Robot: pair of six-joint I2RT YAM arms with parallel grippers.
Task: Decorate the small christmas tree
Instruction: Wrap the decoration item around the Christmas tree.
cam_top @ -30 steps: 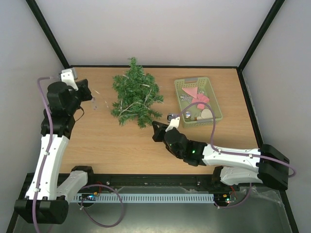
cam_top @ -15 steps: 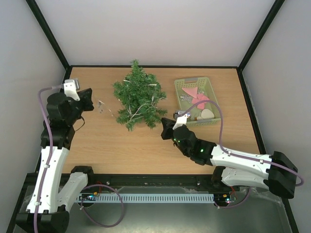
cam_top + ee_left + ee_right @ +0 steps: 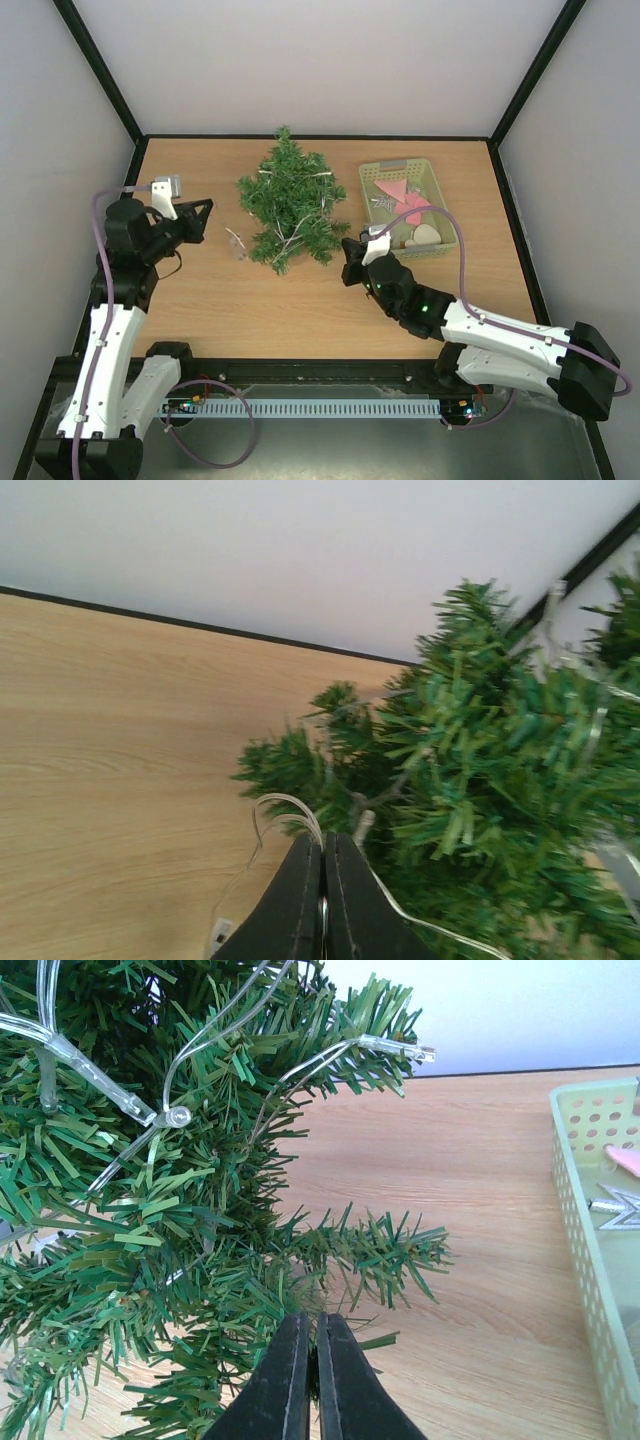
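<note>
Light string [image 3: 165, 1115] already wound through tree [image 3: 290, 205]; left claw [image 3: 322, 840] clenched on its wire; right claw [image 3: 312, 1320] clenched on a low branch; basket [image 3: 367, 195] ornaments [image 3: 400, 190] not yet hung.

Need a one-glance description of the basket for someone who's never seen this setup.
On the light wooden tabletop, find the dark green bristly miniature fir tree near the back middle. Just to its right in the overhead view sits the pale green perforated plastic basket. It is the only container there: rectangular, and holding pink and silver ornaments.
</note>
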